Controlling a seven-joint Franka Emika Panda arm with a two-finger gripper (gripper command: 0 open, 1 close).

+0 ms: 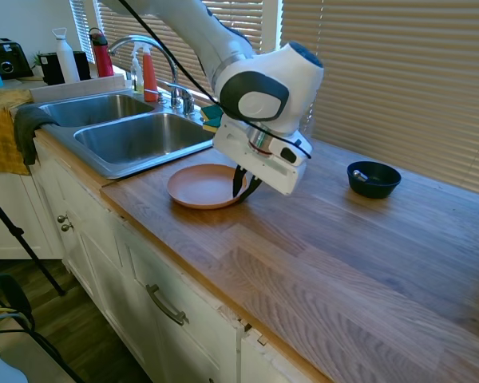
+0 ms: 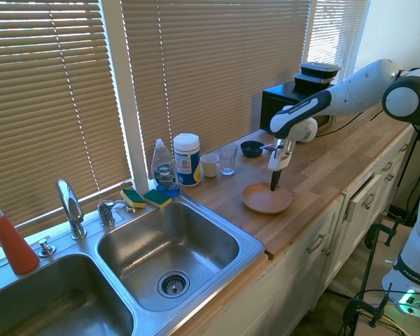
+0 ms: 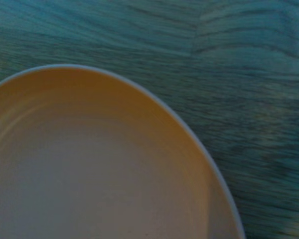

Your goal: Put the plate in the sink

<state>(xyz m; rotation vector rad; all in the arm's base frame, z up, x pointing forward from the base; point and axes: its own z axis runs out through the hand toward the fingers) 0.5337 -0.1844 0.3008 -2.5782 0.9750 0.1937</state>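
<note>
While the salmon-orange plate (image 1: 203, 185) lies on the wooden tabletop (image 1: 367, 247), the pincer (image 1: 243, 185) pinches its rim; lifting toward the sink (image 1: 136, 137) comes next.

Count of things on the worktop (image 2: 336, 157)

One plate (image 2: 262, 199), one dark bowl (image 1: 373, 179), two sink basins (image 2: 169, 246), one faucet (image 2: 70, 206), two sponges (image 2: 147, 198), one soap bottle (image 2: 165, 168), one white canister (image 2: 187, 159), one cup (image 2: 210, 165), one glass (image 2: 228, 159), one red spray bottle (image 2: 10, 241).
</note>
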